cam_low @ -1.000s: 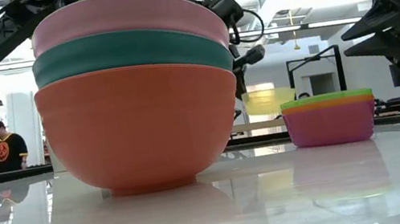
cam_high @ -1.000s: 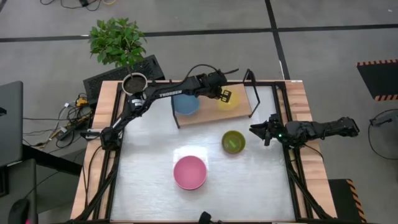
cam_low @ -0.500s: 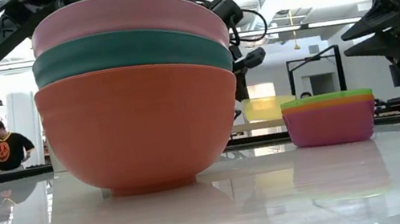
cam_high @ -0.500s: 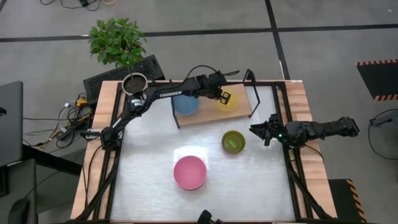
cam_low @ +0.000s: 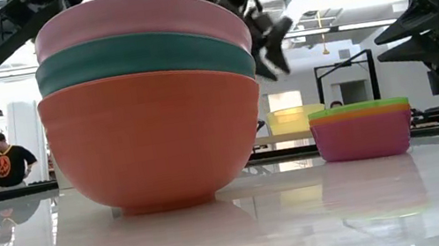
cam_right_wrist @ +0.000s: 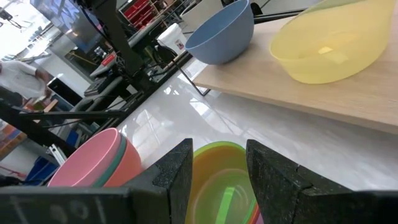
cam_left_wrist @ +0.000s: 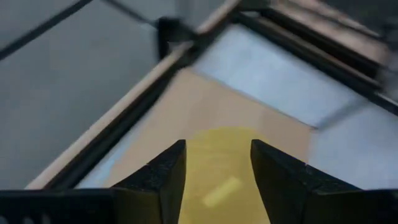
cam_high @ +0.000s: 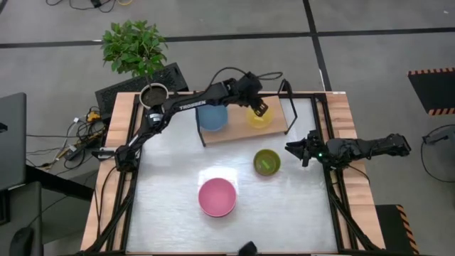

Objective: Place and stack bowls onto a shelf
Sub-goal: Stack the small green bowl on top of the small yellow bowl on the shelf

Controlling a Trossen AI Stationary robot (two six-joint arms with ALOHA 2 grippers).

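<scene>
Yellow bowl (cam_high: 259, 117) beneath left gripper (cam_high: 257, 109)

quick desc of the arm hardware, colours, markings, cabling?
Both arms are dark, slim and jointed. The left arm carries white TROSSEN lettering along its link, and a thin black cable loops above its wrist. The left pincer has two dark wedge-shaped fingers. The right pincer is equally dark, with a small green light behind it.

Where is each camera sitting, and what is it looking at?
High view: above, straight down on the shelf; both arms show.
Low view: at tabletop height, facing the pink-topped stack; arms overhead.
Left wrist view: on the left arm, over the yellow bowl; own fingers apart.
Right wrist view: on the right arm, over the green-topped stack; own fingers.
Shared: both wrist views see the yellow bowl.
</scene>
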